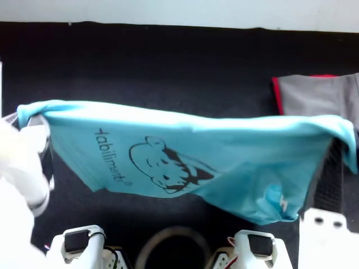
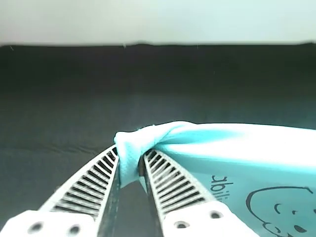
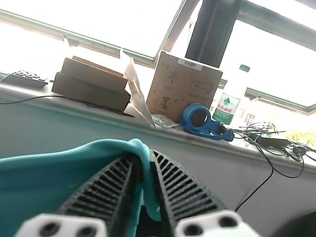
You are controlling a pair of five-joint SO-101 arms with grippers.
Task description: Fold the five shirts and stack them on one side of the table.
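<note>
Black tabletop [image 1: 168, 56] partly behind turquoise shirt [image 1: 235, 148]

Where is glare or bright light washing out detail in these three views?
High view: the left arm holding the blue shirt glares nearly white against the dark table. Left wrist view: the strip beyond the table's far edge is washed pale. Right wrist view: the windows are blown out, backlighting the boxes on the sill.

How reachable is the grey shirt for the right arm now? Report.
Probably not yet: the right arm's jaws are shut on the blue shirt, held aloft. The grey shirt lies close by.
</note>
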